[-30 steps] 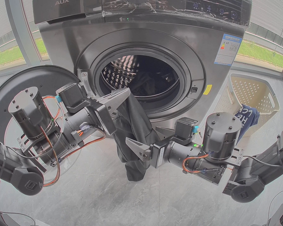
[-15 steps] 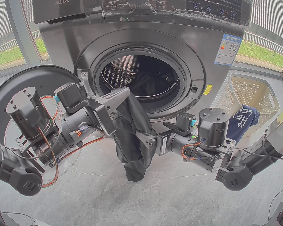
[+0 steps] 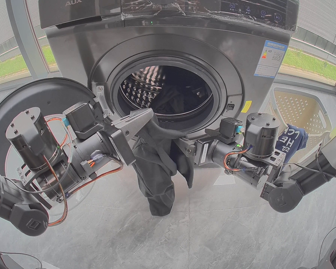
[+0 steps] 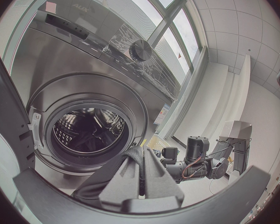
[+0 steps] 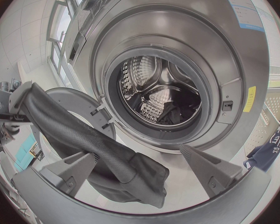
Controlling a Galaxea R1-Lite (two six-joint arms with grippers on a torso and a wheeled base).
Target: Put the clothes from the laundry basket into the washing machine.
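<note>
At frame centre, below the washing machine we logged the dark garment, limp and light, pinched by the left gripper, draped over the splayed-open right gripper; bunched folds seemed the best hold.

You have one washing machine with one door and one laundry basket. Clothes come to three lots: one dark garment, one navy shirt and one dark heap, whose pieces you cannot count. There are two grippers: the left gripper and the right gripper.
</note>
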